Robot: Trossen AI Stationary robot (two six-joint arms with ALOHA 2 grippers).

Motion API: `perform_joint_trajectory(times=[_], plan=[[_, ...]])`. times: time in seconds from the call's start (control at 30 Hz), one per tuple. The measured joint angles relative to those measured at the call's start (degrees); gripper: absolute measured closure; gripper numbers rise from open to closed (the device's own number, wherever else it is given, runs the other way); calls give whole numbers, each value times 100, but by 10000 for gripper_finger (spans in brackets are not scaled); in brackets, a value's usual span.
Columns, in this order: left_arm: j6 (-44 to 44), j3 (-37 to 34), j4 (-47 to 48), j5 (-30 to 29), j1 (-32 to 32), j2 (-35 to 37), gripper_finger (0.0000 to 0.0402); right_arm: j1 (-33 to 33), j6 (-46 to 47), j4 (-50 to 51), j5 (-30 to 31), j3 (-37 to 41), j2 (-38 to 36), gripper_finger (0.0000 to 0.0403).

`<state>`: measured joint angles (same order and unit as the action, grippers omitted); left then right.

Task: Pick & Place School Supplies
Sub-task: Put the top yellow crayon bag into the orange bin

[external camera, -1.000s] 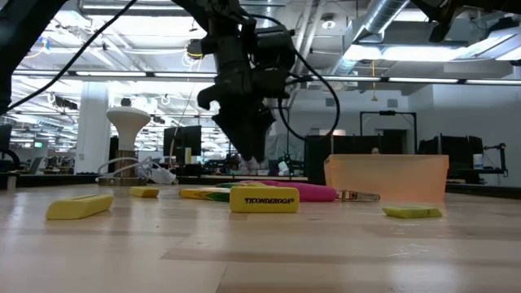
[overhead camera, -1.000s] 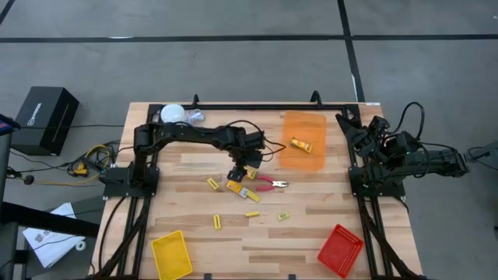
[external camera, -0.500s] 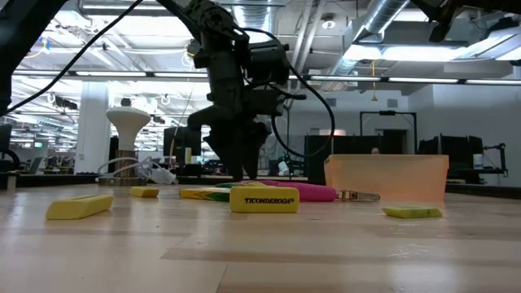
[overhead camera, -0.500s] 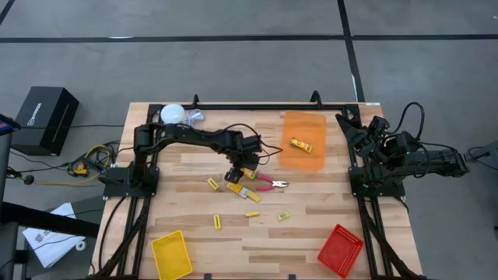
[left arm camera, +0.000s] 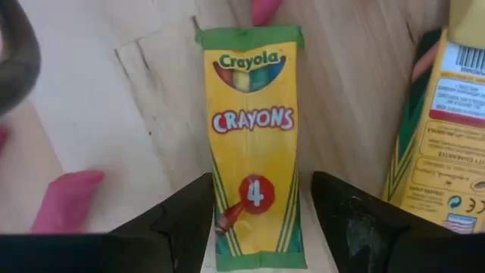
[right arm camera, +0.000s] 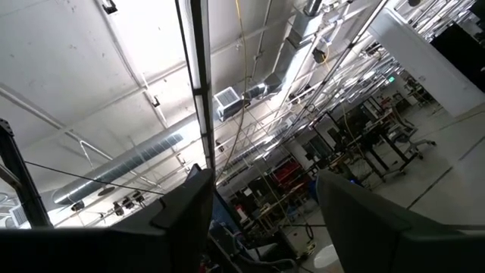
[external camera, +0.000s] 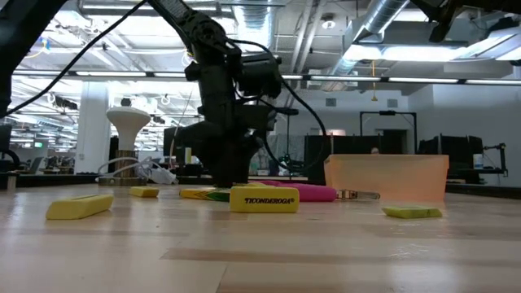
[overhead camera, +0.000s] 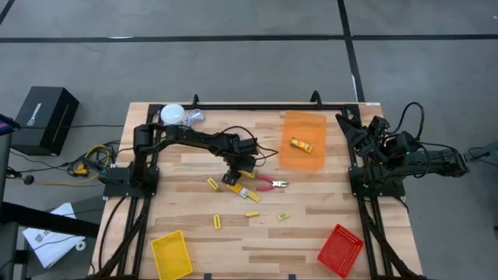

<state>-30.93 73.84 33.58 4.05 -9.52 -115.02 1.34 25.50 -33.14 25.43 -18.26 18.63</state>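
**Left hand over crayon pack**

Left hand: lowered at mid-desk, fingers spread, nothing gripped. Crayon pack: laid flat between the fingers. Second yellow box: just beside the hand. Pliers: near, on the tray side. Right hand: spread wide, raised at the desk edge, pointed ceilingward.

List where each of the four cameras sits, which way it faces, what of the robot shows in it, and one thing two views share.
High view: overhead, looking straight down on the wooden table; both arms show.
Low view: at tabletop height, looking level into the room; the left arm comes down from above.
Left wrist view: looks down between the left gripper and its open fingers at a crayon box.
Right wrist view: points up at the ceiling; the open right gripper shows.
Shared: the orange tray, in the high and low views.
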Motion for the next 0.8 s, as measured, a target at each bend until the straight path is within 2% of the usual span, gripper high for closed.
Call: perform_joint_trajectory(times=[0.1, 0.3, 0.33, 0.6, 0.8], plan=[[150, -9, -118, -179, 5, 0, 224, 0, 0, 10, 2, 0, 0, 178], [799, 7, -366, -366, 22, 0, 350, 0, -2, 14, 9, 0, 0, 178], [923, 8, -372, -395, 28, 0, 359, 0, -2, 14, 9, 0, 0, 178], [1539, 205, -361, -481, 14, 101, 360, 0, -2, 12, 13, 0, 2, 178], [1687, 616, -483, -675, -29, 501, 360, -6, -4, 7, 11, 2, 2, 178]])
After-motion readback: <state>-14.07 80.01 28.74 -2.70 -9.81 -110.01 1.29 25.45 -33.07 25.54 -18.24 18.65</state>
